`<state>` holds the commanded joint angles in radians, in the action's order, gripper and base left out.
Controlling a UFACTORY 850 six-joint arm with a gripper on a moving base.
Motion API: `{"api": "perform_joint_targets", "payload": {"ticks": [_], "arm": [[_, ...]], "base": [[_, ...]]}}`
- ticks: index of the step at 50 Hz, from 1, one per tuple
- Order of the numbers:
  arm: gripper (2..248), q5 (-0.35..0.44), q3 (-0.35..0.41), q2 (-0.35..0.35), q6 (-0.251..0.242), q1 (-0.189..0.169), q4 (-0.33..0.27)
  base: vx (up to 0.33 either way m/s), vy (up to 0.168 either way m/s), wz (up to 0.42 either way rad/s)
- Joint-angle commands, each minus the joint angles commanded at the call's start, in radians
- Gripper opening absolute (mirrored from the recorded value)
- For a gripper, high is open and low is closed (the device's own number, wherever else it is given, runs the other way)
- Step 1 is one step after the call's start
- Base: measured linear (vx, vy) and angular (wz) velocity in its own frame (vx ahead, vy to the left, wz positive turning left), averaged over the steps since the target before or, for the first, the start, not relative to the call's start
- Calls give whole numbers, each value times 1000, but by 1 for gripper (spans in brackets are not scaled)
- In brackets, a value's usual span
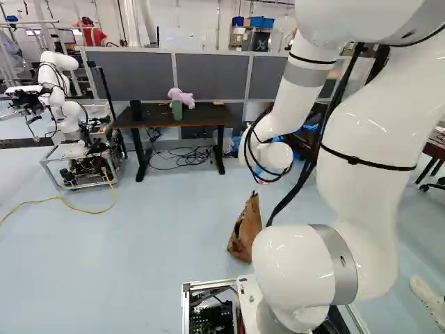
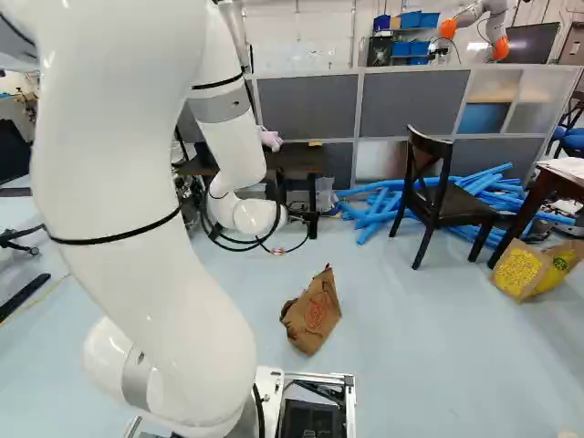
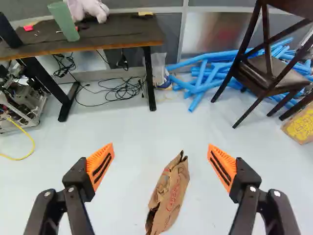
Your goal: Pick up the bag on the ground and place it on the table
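A crumpled brown paper bag [image 3: 171, 196] is seen on the pale blue floor [image 3: 117, 132], well out in front of the dark table [image 3: 115, 34]. On the table, a green cup [image 3: 63, 22] and a pale pink plush toy [image 3: 87, 9] are set. The gripper [image 3: 160, 147] is spread wide, with nothing held.

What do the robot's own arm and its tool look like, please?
The arm is smooth, rounded and white, with grey rings, thin black straps and black cables. The tool is black and two-fingered, with wedge-shaped orange pads that have dark slots.
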<state>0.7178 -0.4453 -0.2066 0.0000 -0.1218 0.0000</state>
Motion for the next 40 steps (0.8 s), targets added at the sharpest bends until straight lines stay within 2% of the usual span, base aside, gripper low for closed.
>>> {"api": "perform_joint_targets", "payload": {"ticks": [17,40], "arm": [[247,-78,-90,-117,0,-19,0],[247,-185,-212,-266,0,-22,0]], "base": [[0,0,0],[0,0,0]]}}
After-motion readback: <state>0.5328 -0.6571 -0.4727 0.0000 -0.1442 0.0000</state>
